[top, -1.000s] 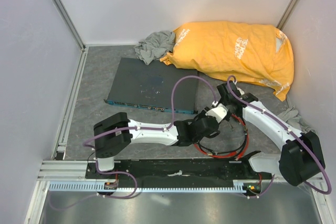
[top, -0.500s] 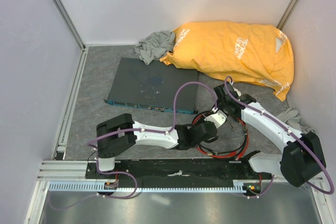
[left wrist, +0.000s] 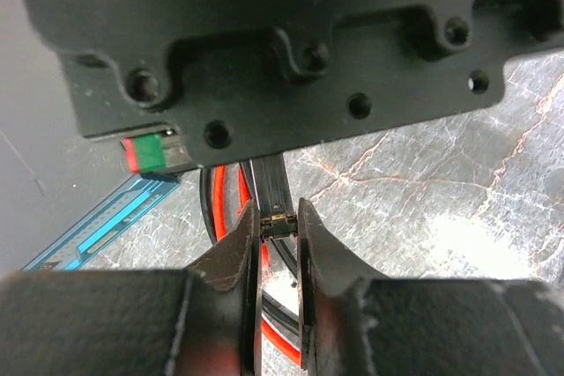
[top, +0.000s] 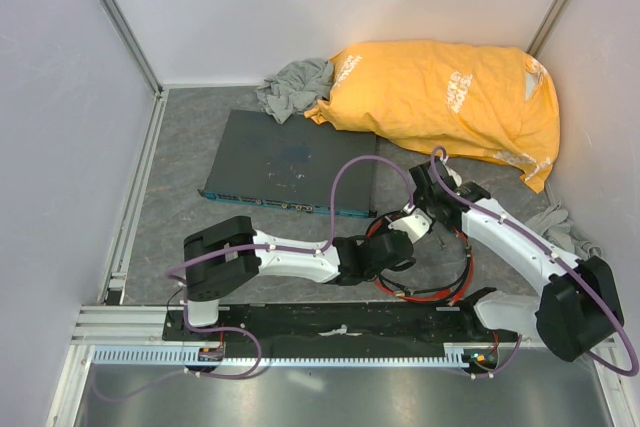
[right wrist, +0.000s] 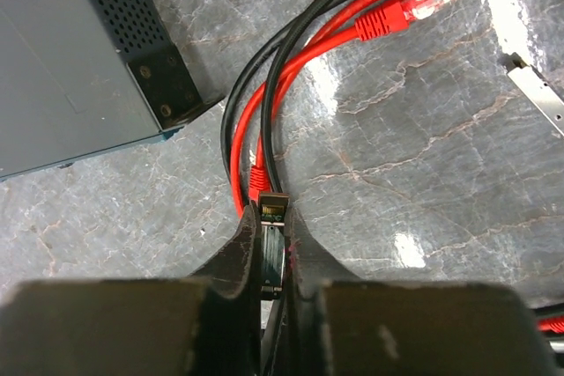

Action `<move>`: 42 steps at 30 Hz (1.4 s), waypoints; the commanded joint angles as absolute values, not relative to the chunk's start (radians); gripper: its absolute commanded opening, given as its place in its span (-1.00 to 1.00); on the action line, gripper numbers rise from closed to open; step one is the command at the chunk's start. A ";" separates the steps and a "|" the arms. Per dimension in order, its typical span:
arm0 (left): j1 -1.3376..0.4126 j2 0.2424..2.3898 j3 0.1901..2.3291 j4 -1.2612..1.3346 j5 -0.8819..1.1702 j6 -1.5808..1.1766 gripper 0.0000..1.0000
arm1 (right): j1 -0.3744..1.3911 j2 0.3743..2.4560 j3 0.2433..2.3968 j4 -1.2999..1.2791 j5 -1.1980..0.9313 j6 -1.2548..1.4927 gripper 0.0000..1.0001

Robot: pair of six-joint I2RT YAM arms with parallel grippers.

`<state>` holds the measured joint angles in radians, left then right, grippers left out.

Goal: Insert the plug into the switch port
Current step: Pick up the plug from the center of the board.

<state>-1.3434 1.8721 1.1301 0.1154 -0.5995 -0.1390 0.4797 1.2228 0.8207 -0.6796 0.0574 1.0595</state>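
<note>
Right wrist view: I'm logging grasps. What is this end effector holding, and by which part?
A small metal-tipped plug, pinched by its sides between the fingers of the right end effector, tip poking out.

Bag (top: pixel 440 97) behind box (top: pixel 290 162); cables (top: pixel 440 282) before it.
</note>
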 commanded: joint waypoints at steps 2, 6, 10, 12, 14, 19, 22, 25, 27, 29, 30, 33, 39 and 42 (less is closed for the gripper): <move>-1.345 1.839 1.114 0.219 -0.566 -0.144 -0.97 | 0.488 1.172 0.804 -0.589 0.023 1.065 -0.44; -1.335 1.796 1.062 0.218 -0.560 -0.179 -0.97 | 0.488 1.161 0.810 -0.542 0.012 1.040 -0.03; -1.306 1.734 1.000 0.209 -0.542 -0.242 -0.97 | 0.468 1.146 0.819 -0.464 0.006 0.996 0.32; -1.284 1.678 0.953 0.207 -0.534 -0.268 -0.97 | 0.451 1.131 0.810 -0.421 -0.026 0.977 0.48; -1.263 1.637 0.893 0.207 -0.511 -0.320 -0.97 | 0.428 1.112 0.775 -0.321 -0.064 0.951 0.53; -1.198 1.461 0.770 0.227 -0.483 -0.419 -0.97 | 0.403 1.078 0.652 0.034 -0.234 0.916 0.57; -1.164 1.372 0.694 0.268 -0.476 -0.457 -0.97 | 0.397 1.084 0.552 0.244 -0.308 0.954 0.59; -1.151 1.313 0.623 0.321 -0.480 -0.466 -0.97 | 0.399 1.149 0.479 0.454 -0.411 1.012 0.57; -1.144 1.304 0.614 0.333 -0.480 -0.466 -0.97 | 0.397 1.186 0.427 0.637 -0.451 1.080 0.56; -1.146 1.305 0.606 0.344 -0.474 -0.468 -0.97 | 0.397 1.250 0.381 0.760 -0.492 1.132 0.49; -1.144 1.305 0.606 0.350 -0.472 -0.475 -0.97 | 0.399 1.270 0.373 0.853 -0.502 1.179 0.47; -1.144 1.305 0.597 0.367 -0.466 -0.486 -0.97 | 0.408 1.339 0.360 0.964 -0.531 1.232 0.43; -1.146 1.315 0.601 0.394 -0.466 -0.476 -0.97 | 0.451 1.416 0.359 1.049 -0.532 1.264 0.26; -1.144 1.322 0.606 0.396 -0.468 -0.479 -0.97 | 0.462 1.437 0.362 1.049 -0.534 1.269 0.19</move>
